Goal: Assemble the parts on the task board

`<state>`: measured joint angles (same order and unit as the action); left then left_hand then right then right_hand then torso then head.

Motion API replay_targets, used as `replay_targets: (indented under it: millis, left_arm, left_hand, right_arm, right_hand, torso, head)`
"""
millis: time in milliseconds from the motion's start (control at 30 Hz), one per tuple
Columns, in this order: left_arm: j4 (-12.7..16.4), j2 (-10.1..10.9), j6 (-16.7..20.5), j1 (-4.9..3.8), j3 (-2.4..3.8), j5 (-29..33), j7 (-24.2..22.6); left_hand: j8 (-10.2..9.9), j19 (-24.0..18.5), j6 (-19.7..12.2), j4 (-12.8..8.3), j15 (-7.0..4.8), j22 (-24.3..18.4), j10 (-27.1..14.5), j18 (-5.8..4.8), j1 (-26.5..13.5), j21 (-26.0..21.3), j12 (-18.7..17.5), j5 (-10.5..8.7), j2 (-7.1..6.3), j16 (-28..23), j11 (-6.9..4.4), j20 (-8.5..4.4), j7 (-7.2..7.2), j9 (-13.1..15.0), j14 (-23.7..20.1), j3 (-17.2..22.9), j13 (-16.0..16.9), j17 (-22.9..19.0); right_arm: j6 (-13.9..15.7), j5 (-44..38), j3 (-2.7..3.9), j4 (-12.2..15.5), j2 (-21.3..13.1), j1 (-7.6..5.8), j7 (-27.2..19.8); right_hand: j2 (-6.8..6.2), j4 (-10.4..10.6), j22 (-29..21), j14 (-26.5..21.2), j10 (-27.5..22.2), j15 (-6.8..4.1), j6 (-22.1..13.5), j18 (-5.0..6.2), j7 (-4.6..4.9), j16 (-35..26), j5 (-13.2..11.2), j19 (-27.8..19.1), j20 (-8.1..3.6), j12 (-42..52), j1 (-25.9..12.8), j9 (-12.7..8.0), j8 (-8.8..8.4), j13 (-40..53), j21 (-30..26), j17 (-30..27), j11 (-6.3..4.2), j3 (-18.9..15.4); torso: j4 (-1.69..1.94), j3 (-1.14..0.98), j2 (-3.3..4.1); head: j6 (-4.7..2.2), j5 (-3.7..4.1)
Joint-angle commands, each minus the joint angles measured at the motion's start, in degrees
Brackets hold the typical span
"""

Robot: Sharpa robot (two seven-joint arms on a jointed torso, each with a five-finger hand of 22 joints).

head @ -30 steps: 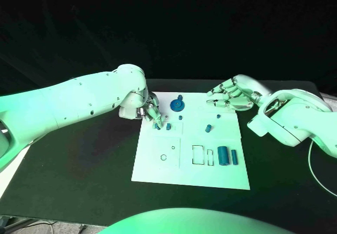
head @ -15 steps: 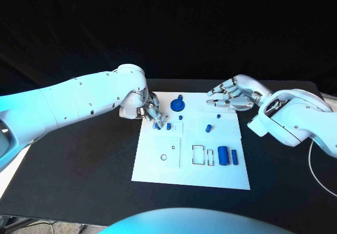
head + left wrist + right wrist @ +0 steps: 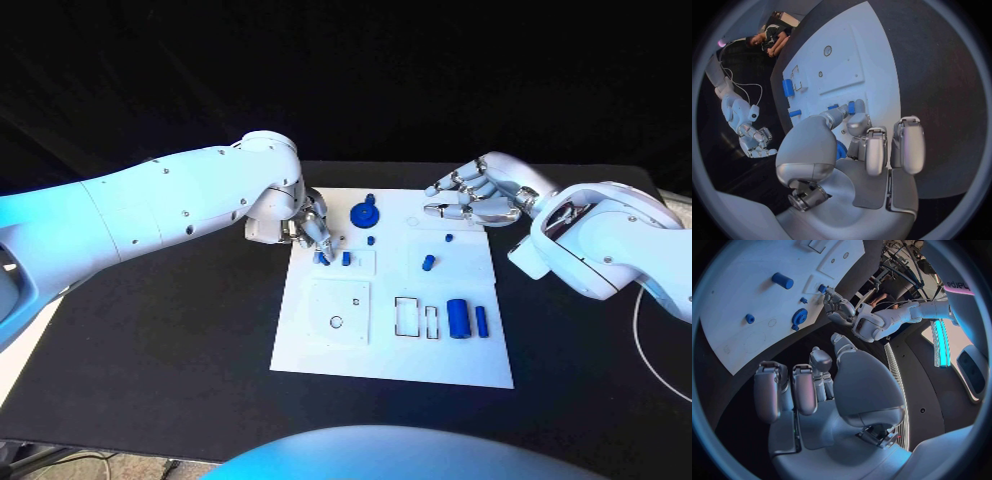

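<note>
a black table (image 3: 173,330) under a dark backdrop carries the white task board (image 3: 346,350), which lies in the middle and runs from near the table's far edge toward the near one.

the left hand (image 3: 306,228) is down at the board's far left corner, its fingertips lowered onto the left one of two small blue pegs (image 3: 335,259) that stand side by side just inside the board's left edge. in the left wrist view the fingers (image 3: 873,150) curl toward that peg (image 3: 844,107), but whether it is actually pinched cannot be told, since the fingers hide the contact. the right hand (image 3: 473,195) hovers over the board's far right corner with its fingers curled in and nothing visible in them.

the other parts are spread over the board: a blue gear with a knob (image 3: 366,212) near the far edge, a tiny peg (image 3: 371,240) just below it, another small peg (image 3: 447,238) and a short cylinder (image 3: 428,263) toward the right edge, and a thick cylinder (image 3: 459,318) beside a slimmer bar (image 3: 480,321) close to the near right corner, next to outlined slots (image 3: 415,318).

these pieces look like hard, light plastic (likely smooth, so apt to slip or roll). a fingertip pinch across the sides of a peg, low enough to keep it upright, seems the safest hold; the gear is probably best taken by its knob, and the cylinders across their round middle.
</note>
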<state>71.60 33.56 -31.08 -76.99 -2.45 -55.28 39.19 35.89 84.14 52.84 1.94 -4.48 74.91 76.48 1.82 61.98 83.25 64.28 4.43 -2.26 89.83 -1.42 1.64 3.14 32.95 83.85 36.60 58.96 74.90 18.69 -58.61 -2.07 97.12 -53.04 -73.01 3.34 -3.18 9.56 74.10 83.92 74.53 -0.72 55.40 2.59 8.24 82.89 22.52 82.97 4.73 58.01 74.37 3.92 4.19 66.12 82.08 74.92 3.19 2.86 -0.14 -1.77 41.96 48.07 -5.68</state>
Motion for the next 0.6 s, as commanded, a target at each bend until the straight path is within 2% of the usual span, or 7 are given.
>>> replay_targets:
  millis: [33,300,600]
  left_arm:
    - [-0.08,-0.11,0.19,0.77,-0.62,-0.90,3.48]
    - [-0.44,-0.40,0.24,1.42,-0.77,-0.74,5.32]
    - [-0.73,-0.52,-0.27,1.64,-0.83,-0.14,7.07]
  left_hand:
    - [-0.02,2.20,0.26,-6.90,-0.02,8.72,0.42,0.17,0.48,0.15,0.34,0.47,0.25,0.17,0.03,0.09,-0.32,0.11,6.15,6.79,0.03,15.10]
    - [-0.12,2.08,0.30,-6.70,-0.01,8.50,0.36,0.24,0.20,-0.09,0.16,0.51,0.34,0.17,0.07,0.09,-0.29,0.18,6.15,6.74,-0.19,15.10]
    - [-0.65,1.99,0.49,-6.29,0.06,8.39,0.11,0.28,-0.80,-0.25,-0.42,0.40,-0.08,0.17,0.11,0.14,-0.31,0.26,6.15,6.11,-0.80,15.10]
  right_arm:
    - [-0.75,-0.50,0.00,0.11,0.03,0.04,-0.41]
    - [-0.77,-0.50,0.00,0.18,-0.07,0.04,-0.39]
    - [-0.75,-0.51,0.00,0.25,-0.16,0.04,-0.38]
  right_hand:
    - [-0.03,0.04,-0.09,3.45,-0.32,-0.51,0.03,0.76,0.07,-0.25,0.33,-0.31,0.03,-0.35,0.37,-0.03,-0.13,-0.09,-0.32,3.14,-0.03,-0.27]
    - [-0.03,0.04,-0.09,3.45,-0.32,-0.51,0.03,0.76,0.07,-0.25,0.33,-0.31,0.03,-0.35,0.37,-0.03,-0.13,-0.09,-0.32,3.14,-0.03,-0.27]
    - [-0.02,0.03,-0.08,3.45,-0.33,-0.52,0.03,0.76,0.06,-0.25,0.38,-0.31,0.02,-0.35,0.43,-0.03,-0.13,-0.10,-0.32,3.15,-0.04,-0.30]
  torso:
    - [0.00,0.00,0.02]
    - [-0.06,-0.02,-0.01]
    - [-0.05,-0.02,0.00]
  head:
    - [0.03,-0.05]
    - [0.17,-0.04]
    - [0.20,0.00]
